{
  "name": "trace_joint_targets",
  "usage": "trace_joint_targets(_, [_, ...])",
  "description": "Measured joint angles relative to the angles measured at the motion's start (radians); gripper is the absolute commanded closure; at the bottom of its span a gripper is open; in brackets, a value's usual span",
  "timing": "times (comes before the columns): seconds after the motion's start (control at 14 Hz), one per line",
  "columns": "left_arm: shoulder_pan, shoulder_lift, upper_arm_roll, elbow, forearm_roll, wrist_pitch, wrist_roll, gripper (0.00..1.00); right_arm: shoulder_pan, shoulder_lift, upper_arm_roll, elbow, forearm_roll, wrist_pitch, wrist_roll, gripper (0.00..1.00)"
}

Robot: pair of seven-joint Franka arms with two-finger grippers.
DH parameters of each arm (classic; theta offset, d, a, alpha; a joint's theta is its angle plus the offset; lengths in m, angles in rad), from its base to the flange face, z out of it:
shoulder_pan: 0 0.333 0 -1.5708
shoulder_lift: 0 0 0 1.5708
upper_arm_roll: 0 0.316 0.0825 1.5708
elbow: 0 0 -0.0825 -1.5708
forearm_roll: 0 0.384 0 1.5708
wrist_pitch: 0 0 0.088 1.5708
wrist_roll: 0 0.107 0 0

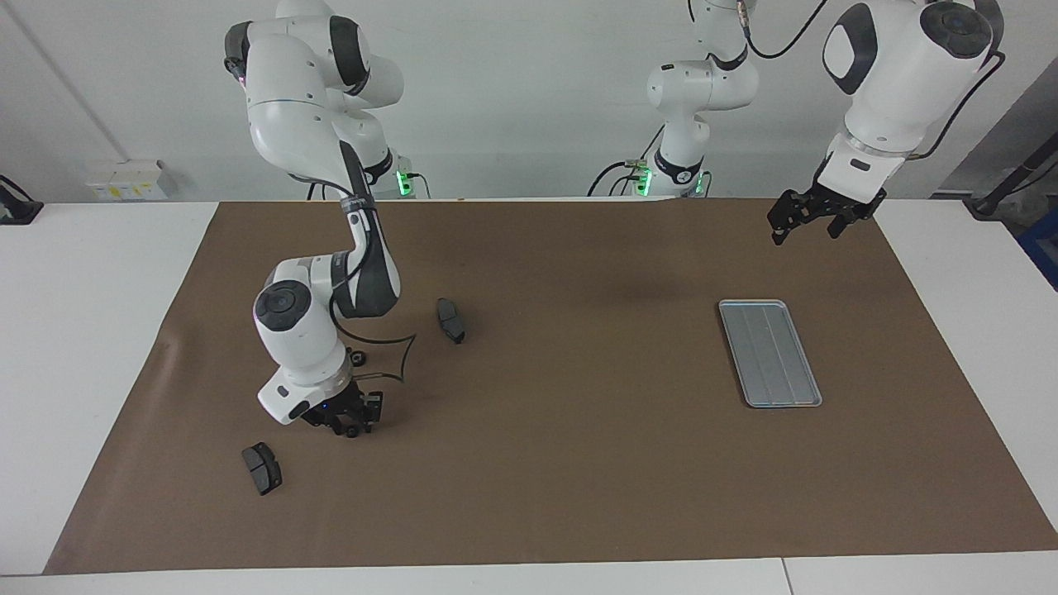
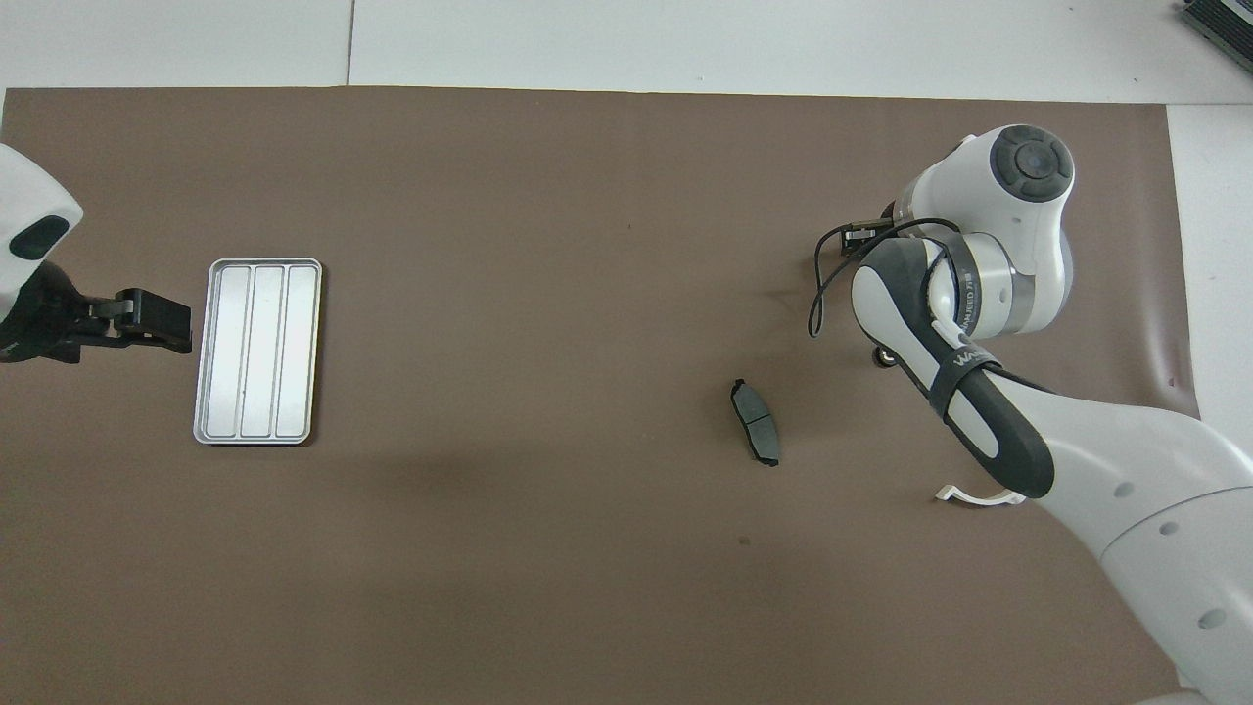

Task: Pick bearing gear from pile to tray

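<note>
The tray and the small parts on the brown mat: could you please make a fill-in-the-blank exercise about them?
1. The tray holds ____ parts.
2. The right gripper is down at a small black ____ on the mat.
3. The left gripper waits in the air, its fingers ____.
4. Two dark grey ____ lie on the mat.

Missing words: no; ring; open; pads

The right arm (image 2: 989, 294) hides its own jaws from overhead.

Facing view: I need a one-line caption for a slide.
Right gripper down on a small black ring in the pile; left gripper waits raised near the empty tray.
</note>
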Motion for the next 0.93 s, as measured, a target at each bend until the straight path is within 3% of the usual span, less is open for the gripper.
trace_joint_targets(0.14, [0.000,0.000,0.000,0.000,0.000,0.000,0.000,0.00,0.000,-0.002,-0.005,0.000,-0.001,0.000,0.000,1.00])
trace_joint_targets(0.64, [0.000,0.000,0.000,0.000,0.000,0.000,0.000,0.00,0.001,-0.006,-0.002,0.008,0.000,-0.001,0.018,1.00])
trace_joint_targets(0.93, [0.000,0.000,0.000,0.000,0.000,0.000,0.000,0.00,0.004,-0.095,0.067,0.022,0.000,-0.081,0.200,1.00])
